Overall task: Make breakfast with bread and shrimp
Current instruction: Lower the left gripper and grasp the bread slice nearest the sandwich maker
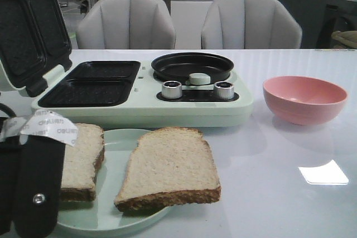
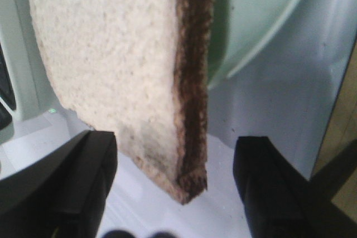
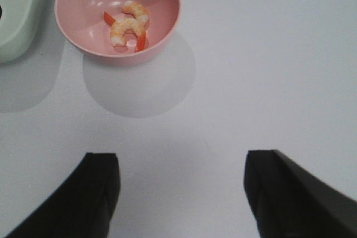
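Grippers at rest over untouched ingredients.
Left gripper (image 2: 175, 188) stood spread beside one bread slice (image 2: 125, 76); right gripper (image 3: 181, 193) hung spread over bare table (image 3: 251, 82). Both slices lay on the green plate (image 1: 120, 137), shrimp (image 3: 129, 26) in the pink bowl (image 3: 78, 4), sandwich maker (image 1: 184, 110) open and empty: cooking apparently not begun.

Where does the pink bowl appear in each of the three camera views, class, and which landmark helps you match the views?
Front view: the pink bowl stands on the white table at right, beside the pale green breakfast maker.
Left wrist view: not in it.
Right wrist view: the pink bowl holds the shrimp, ahead of the open right gripper.
Shared landmark: the breakfast maker's rounded green corner next to the bowl.
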Robot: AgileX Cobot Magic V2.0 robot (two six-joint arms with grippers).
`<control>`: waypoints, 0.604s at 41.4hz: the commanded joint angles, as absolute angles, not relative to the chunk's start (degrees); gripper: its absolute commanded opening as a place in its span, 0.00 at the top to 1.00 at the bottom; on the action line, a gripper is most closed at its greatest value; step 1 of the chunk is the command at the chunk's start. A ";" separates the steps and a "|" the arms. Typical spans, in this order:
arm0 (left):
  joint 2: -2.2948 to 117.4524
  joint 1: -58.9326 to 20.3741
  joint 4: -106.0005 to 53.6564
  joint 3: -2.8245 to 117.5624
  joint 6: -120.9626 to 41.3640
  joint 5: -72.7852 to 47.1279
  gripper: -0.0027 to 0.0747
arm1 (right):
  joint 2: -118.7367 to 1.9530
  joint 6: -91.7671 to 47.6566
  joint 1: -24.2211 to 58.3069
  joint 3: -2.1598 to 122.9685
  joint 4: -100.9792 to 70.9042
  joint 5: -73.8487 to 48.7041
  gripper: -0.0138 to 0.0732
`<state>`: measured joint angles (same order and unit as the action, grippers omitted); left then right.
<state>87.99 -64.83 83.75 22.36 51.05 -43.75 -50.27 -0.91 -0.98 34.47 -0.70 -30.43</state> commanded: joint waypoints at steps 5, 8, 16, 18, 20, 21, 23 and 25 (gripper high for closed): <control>87.69 -62.50 87.08 23.33 54.90 -46.39 0.39 | -50.01 -1.12 -1.18 36.03 0.00 -26.38 0.18; 87.71 -61.80 87.62 23.33 54.89 -46.29 0.43 | -50.01 -1.12 -1.18 36.03 0.00 -26.38 0.18; 87.71 -61.65 88.03 23.33 54.89 -46.17 0.54 | -50.01 -1.12 -1.18 36.03 0.00 -26.38 0.18; 87.71 -61.65 88.03 23.33 55.05 -46.17 0.57 | -50.01 -1.12 -1.18 36.03 0.00 -26.38 0.18; 87.71 -61.65 88.03 23.33 55.05 -46.17 0.62 | -50.01 -1.12 -1.18 36.03 0.00 -26.38 0.18; 87.71 -61.65 88.03 23.33 55.05 -46.17 0.63 | -50.01 -1.12 -1.18 36.03 0.00 -26.38 0.18; 87.71 -61.65 88.03 23.33 55.05 -46.17 0.66 | -50.01 -1.12 -1.18 36.03 0.00 -26.38 0.18; 87.71 -61.65 88.03 23.33 55.05 -46.17 0.69 | -50.01 -1.12 -1.18 36.03 0.00 -26.38 0.18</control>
